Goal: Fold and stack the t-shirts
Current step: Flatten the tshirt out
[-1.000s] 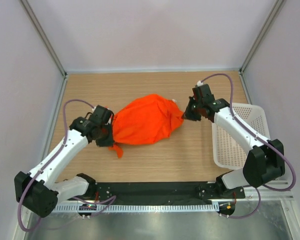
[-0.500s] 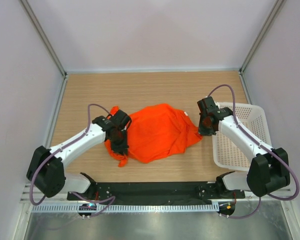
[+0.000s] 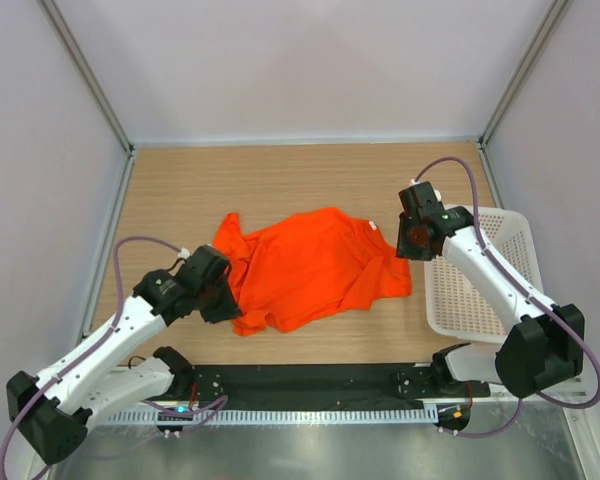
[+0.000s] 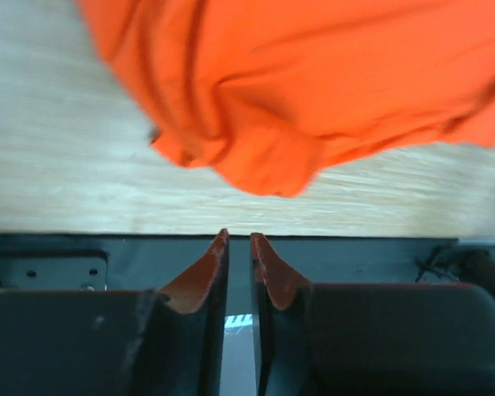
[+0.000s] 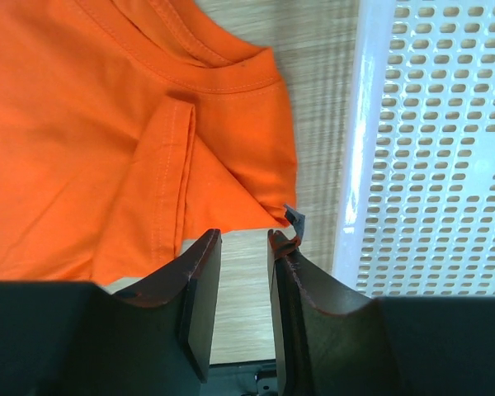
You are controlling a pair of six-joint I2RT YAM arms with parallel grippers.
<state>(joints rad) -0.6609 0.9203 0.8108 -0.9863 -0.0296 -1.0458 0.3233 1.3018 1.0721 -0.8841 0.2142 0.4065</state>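
The orange-red t-shirt lies spread and creased on the wooden table, neck toward the right. My left gripper hovers at its near-left edge. In the left wrist view, the left gripper shows a narrow empty gap and the t-shirt hem lies beyond the tips. My right gripper is above the shirt's right sleeve. In the right wrist view, the right gripper stands open over bare wood, just short of the folded sleeve. Neither gripper holds cloth.
The white lattice basket stands at the right table edge, close beside my right gripper; its rim shows in the right wrist view. A black base rail runs along the near edge. Walls enclose the table.
Both grippers have let go of the shirt, which was already spread out and still lies spread. My left arm pulled back toward the near left; my right gripper opened beside the sleeve.
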